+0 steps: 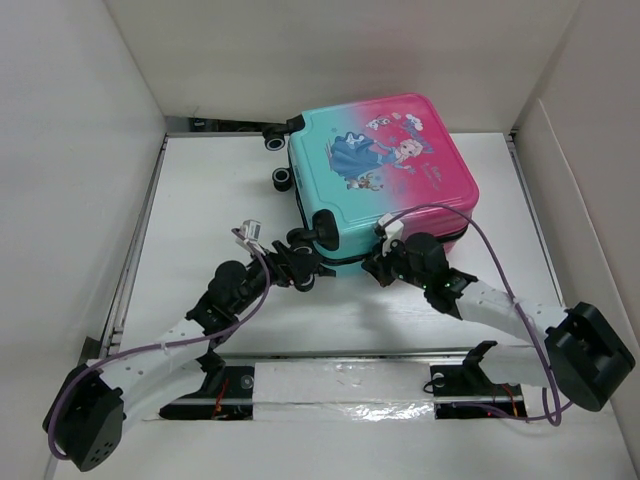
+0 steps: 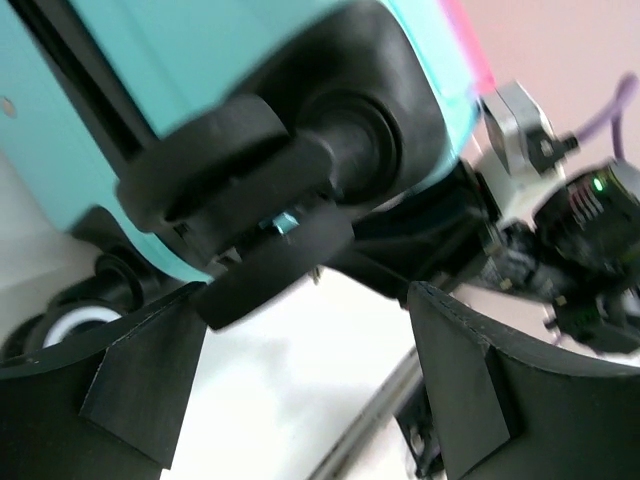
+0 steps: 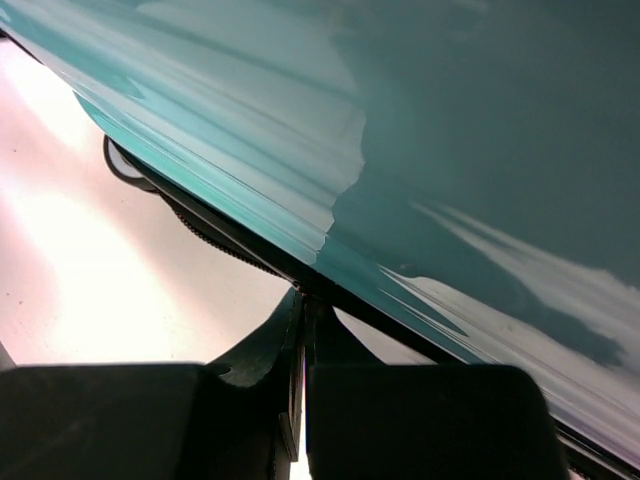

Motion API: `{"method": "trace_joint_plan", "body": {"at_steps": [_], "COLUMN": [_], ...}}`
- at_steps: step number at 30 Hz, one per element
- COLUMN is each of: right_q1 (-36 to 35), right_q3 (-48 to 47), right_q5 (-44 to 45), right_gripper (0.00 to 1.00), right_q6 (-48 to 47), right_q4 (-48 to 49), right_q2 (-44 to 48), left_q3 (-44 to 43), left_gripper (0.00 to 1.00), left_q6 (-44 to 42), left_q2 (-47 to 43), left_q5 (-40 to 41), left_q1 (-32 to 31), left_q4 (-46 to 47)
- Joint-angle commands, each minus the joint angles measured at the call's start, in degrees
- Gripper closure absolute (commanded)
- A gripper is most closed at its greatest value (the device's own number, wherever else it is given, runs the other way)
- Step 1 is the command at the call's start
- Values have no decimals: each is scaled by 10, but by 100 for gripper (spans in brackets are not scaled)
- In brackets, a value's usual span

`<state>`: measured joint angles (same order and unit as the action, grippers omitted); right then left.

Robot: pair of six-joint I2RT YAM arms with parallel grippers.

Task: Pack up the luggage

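Note:
The luggage (image 1: 385,170) lies flat and closed at the back of the table, teal at the left and pink at the right, with a cartoon princess on top. My left gripper (image 1: 300,268) is open at its near left corner. In the left wrist view (image 2: 305,335) only white table shows between its spread fingers, and a black wheel (image 2: 340,150) sits just beyond the tips. My right gripper (image 1: 378,262) is at the near side of the luggage. In the right wrist view (image 3: 305,305) it is shut, with its tips pinched at the black zipper line (image 3: 220,240) under the teal shell (image 3: 450,120).
Two more black wheels (image 1: 278,160) stick out at the luggage's left side. White walls enclose the table at left, back and right. A metal rail (image 1: 330,355) crosses the near edge by the arm bases. The right arm's wrist (image 2: 590,230) shows close by in the left wrist view.

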<state>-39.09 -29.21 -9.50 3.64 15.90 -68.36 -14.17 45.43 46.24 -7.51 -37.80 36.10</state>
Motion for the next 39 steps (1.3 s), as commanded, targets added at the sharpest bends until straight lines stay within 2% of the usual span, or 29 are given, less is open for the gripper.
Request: {"method": "trace_joint_plan", "body": {"at_steps": [1,7,11,14,17,18,21,24,29,34,37,39], "right_q1": [-5,-5,-11,-11,-11,-11,-11,-11,74,175,196,190], "right_q3": [-16,6,12,12,11,11,15,21,65,106,98,93], "right_q5": [-7,-11,-11,-12,-11,-10,4,60,125,108,99,57], "right_gripper": [100,100,100,100,100,100,100,100,100,100,100,100], "right_q6": [0,1,1,3,3,3,6,11,58,70,47,34], "right_q4": [85,77,76,76,77,77,74,38,-11,-48,-81,-84], "right_q2": [19,46,48,46,43,41,44,67,160,260,285,283], "left_q3": [-38,-39,-54,-60,-65,-65,-68,-70,-53,-43,-46,-50], "left_gripper": [23,24,29,37,51,68,100,100,100,100,100,100], "left_q6": [-10,-4,-14,-13,-11,-10,-15,-25,-33,-35,-35,-39], "left_q2": [16,39,57,75,96,103,104,77,4,-21,-2,10], "left_q5": [47,45,34,16,3,2,9,50,123,114,87,58], "left_q1": [5,39,39,39,39,39,44,51,90,127,127,127], "left_q4": [22,46,54,71,85,94,96,63,6,-9,10,31]}}
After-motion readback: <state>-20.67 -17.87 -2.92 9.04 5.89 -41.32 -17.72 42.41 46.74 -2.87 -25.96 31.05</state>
